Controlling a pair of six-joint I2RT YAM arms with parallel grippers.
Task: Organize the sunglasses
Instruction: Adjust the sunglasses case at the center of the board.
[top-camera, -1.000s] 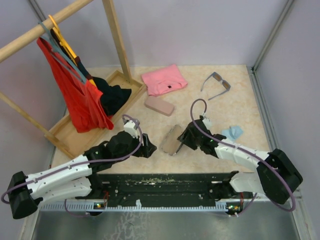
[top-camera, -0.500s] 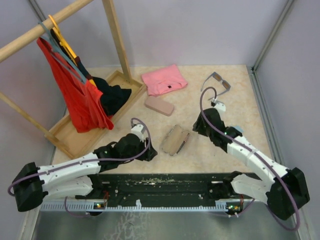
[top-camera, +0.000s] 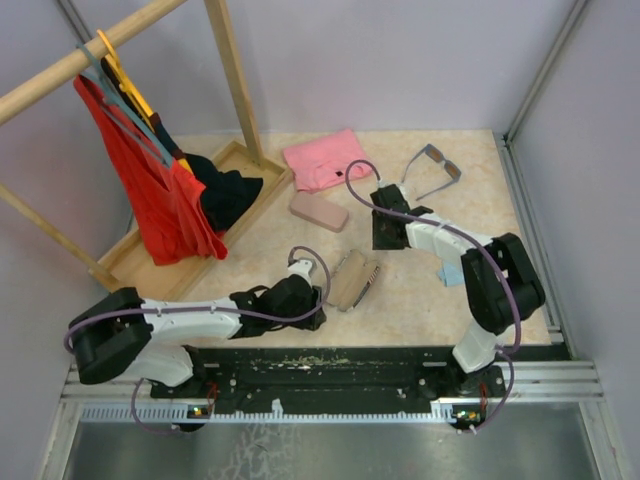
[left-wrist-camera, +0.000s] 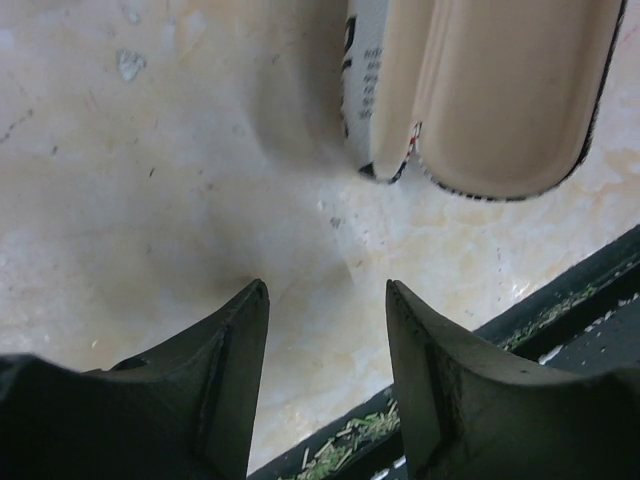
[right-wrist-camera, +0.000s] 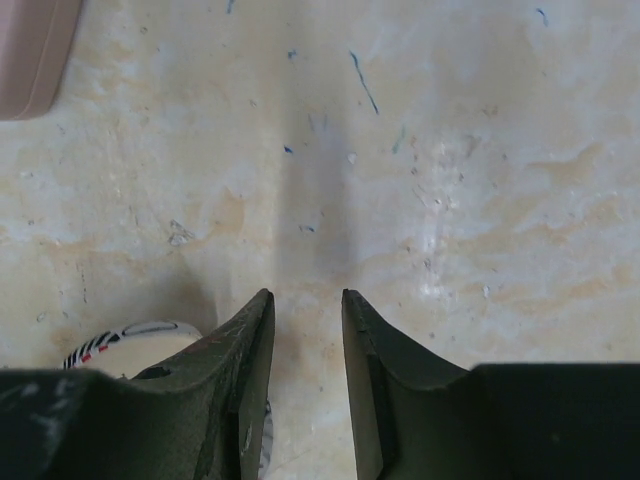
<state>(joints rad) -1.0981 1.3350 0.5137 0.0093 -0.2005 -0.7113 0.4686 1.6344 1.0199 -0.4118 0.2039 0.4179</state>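
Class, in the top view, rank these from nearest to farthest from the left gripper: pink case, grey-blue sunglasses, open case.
1. open case, just right of the left gripper
2. pink case, mid-table
3. grey-blue sunglasses, far right

The open case (top-camera: 352, 281) lies with its 2 halves spread apart. The left gripper (top-camera: 312, 303) sits just left of it, and the right gripper (top-camera: 384, 233) is a little beyond it to the right. 1 pair of sunglasses (top-camera: 440, 162) lies well beyond it, to the right. A pink case (top-camera: 319, 211) lies beyond it to the left, with a folded pink cloth (top-camera: 328, 159) farther back. A light blue cloth (top-camera: 452, 272) lies to its right, partly hidden by the right arm.
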